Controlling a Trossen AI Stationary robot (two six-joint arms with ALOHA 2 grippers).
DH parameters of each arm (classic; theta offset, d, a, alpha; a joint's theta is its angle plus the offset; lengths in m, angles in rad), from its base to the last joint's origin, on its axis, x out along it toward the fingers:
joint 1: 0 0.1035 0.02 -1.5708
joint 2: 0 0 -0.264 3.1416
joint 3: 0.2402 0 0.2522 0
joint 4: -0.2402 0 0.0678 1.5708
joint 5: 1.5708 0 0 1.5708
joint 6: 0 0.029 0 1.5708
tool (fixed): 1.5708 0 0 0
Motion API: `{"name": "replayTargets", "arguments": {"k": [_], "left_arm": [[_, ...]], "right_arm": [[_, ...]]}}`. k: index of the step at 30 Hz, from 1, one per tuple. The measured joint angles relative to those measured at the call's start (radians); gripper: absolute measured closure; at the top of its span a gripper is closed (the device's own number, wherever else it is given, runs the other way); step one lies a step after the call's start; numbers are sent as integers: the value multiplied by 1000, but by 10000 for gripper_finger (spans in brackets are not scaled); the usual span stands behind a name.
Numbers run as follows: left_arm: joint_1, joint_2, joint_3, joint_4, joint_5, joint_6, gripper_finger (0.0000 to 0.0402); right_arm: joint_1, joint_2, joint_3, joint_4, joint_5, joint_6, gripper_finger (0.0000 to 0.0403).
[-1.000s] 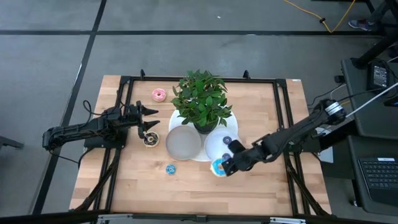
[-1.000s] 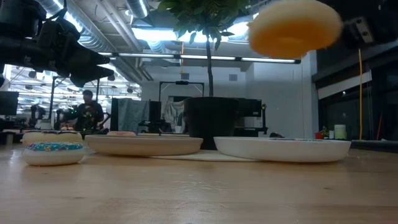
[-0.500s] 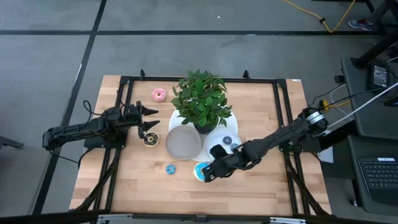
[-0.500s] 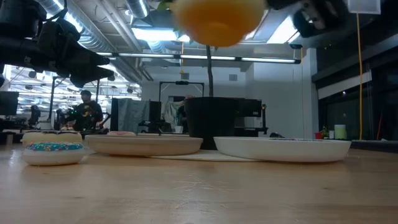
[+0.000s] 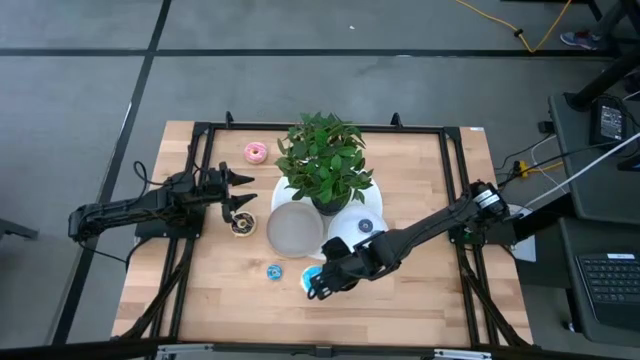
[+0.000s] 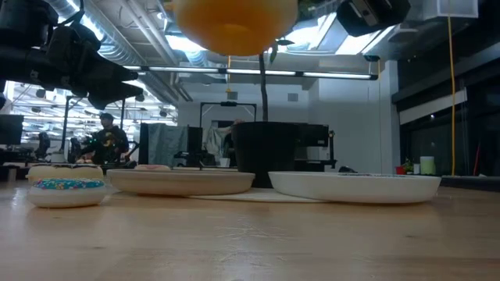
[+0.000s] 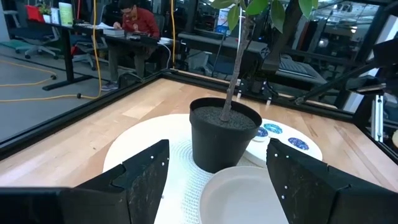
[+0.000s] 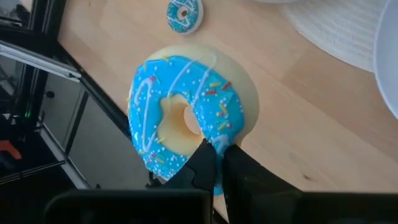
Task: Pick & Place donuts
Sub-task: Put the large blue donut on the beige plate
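Wooden table [image 5: 420, 300] beneath outstretched right gripper [image 8: 216, 163] pinching blue-iced donut [image 8: 189, 112] aloft, left gripper [image 5: 238, 190] agape

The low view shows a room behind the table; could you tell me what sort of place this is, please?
Most likely an open robotics lab or workshop: exposed ceiling ducts, a person at a workstation, and a wooden table framed in black rails.

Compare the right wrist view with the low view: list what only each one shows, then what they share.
Only the right wrist view: the held donut's blue icing with sprinkles, and the right claw shut on its rim. Only the low view: the dark plant pot and the left claw hanging open. Both: that held donut in the air, and a small blue donut on the wooden table.
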Motion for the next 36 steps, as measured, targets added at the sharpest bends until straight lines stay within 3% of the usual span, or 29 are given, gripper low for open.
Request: {"name": "replayTargets", "arguments": {"k": [27,36], "left_arm": [[0,0,0,0,0,-8,142],[0,0,0,10,99,-379,142]], "right_arm": [[-23,0,0,-31,-34,48,385],[-23,0,0,-30,-35,72,385]]}}
